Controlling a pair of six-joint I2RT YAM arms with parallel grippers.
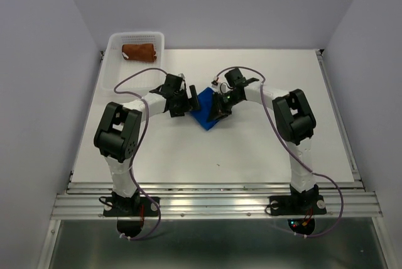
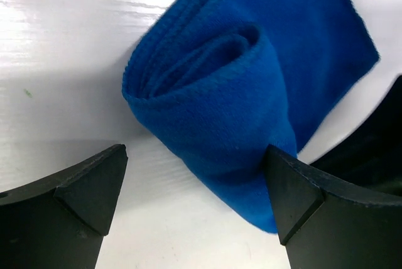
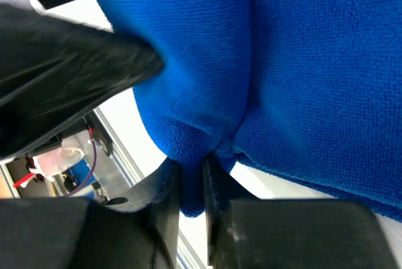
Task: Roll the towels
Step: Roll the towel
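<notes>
My right claw pinches a thin fold of the blue towel; left claw wide beside it: roll may unravel.

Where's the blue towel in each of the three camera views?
Top external: blue towel, centre of the white table.
Left wrist: upper centre and right, rolled end facing the camera.
Right wrist: fills most of the frame, a fold pinched in the right gripper.
Shared landmark: the white table beneath it.
</notes>
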